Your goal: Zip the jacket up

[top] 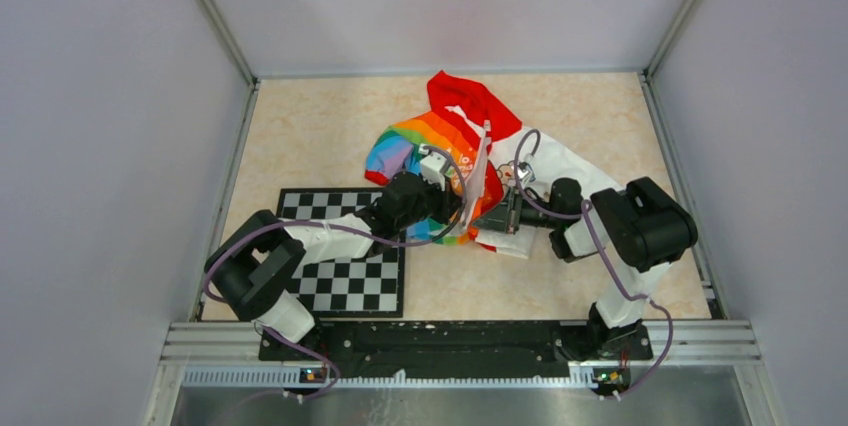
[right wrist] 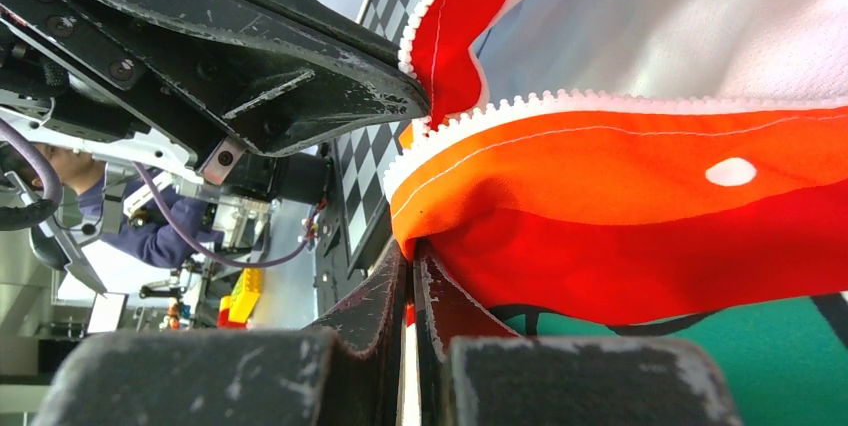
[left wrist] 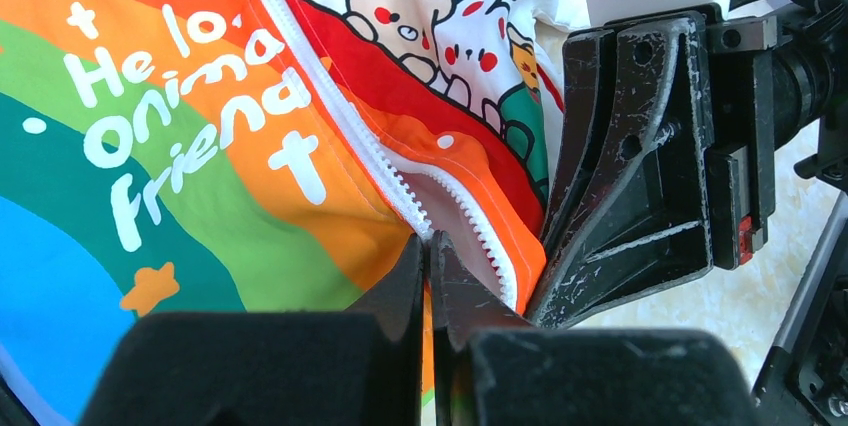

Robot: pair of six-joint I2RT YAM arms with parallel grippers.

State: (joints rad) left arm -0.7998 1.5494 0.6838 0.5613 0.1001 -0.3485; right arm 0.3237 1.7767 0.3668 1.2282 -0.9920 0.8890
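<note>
So my left tool (left wrist: pixel 429 246) is pinched shut on the white zipper (left wrist: pixel 340 106) bottom while my right tool (right wrist: pixel 412 264) clamps the orange hem (right wrist: pixel 600 176) beside it, I'd guess to keep the small rainbow-and-white hooded jacket (top: pixel 455 146) on the beige desk (top: pixel 320 126) taut.

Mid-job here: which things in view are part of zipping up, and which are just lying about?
Part of the job:
- jacket
- white zipper, not yet closed
- left claw, shut on the jacket at the zipper's lower end
- right claw, shut on the jacket's orange hem

Lying about:
- checkerboard mat, under the left arm
</note>
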